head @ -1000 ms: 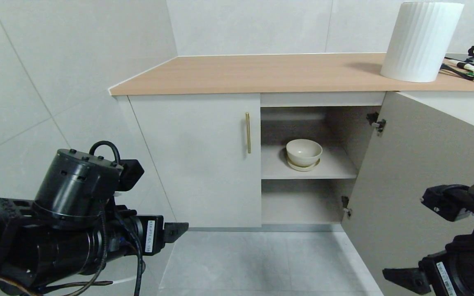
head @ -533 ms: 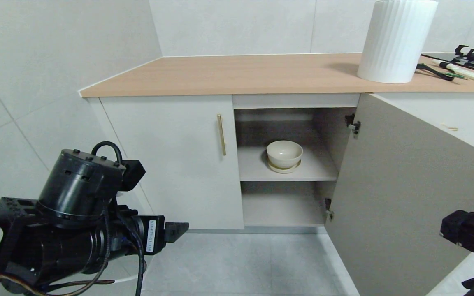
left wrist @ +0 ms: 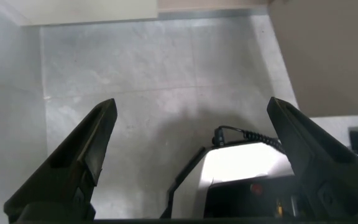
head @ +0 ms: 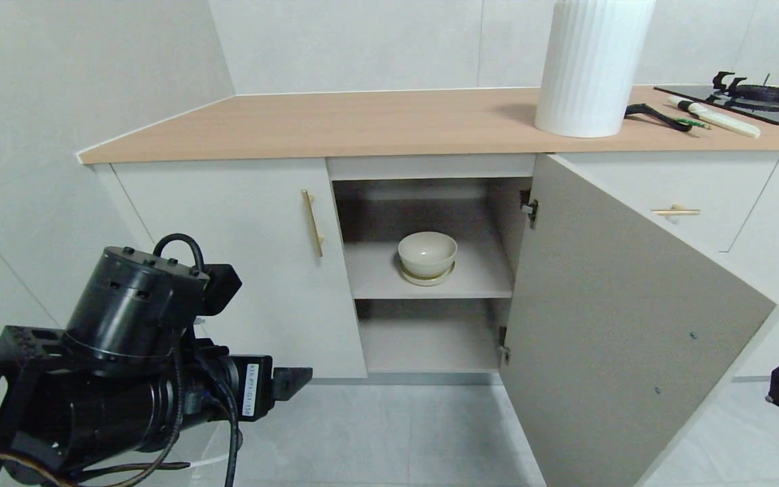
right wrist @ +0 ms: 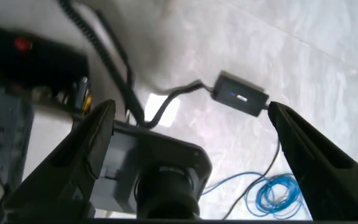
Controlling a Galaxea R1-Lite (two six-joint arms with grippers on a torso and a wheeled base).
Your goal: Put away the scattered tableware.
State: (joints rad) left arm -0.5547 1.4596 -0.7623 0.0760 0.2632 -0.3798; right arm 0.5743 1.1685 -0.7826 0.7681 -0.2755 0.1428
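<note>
Seemingly the bowl is already put away: in the head view it sits on a plate on the upper shelf of the cupboard, whose right door stands wide open. On the table, beyond a white ribbed cylinder, lie long-handled utensils, too small to identify; they look like no part of the job, and what is left is to shut the cupboard door. To shut it well, I would swing wide of the open door's edge and push from its outer side. The lower shelf's back is plainly visible.

From the left wrist, the left hand is spread wide and empty over the floor.

From the right wrist, the right hand is likewise parted, holding nothing, above cables on the floor.
</note>
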